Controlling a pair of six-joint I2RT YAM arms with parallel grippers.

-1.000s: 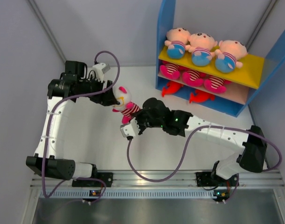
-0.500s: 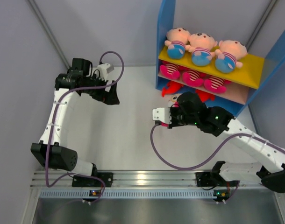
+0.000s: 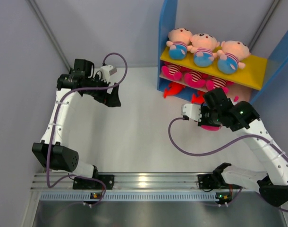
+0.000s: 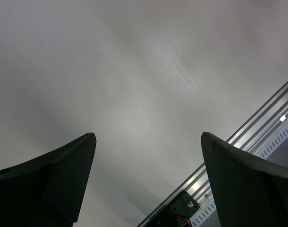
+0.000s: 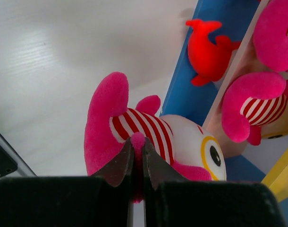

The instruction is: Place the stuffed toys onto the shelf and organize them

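The shelf (image 3: 165,47) seems to have room at its middle board's right end. The striped doll (image 5: 153,135), just before the shelf's lower tiers, is pinched in the right tool (image 5: 137,142): raise it, enter level, seat it upright. Left tool (image 4: 148,137), left of the shelf, gapes empty.

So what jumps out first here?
The blue shelf stands at the far right, three peach dolls lined up on its yellow top board. Just in front of it, the right gripper pinches a pink striped doll; the left gripper hangs open, empty.
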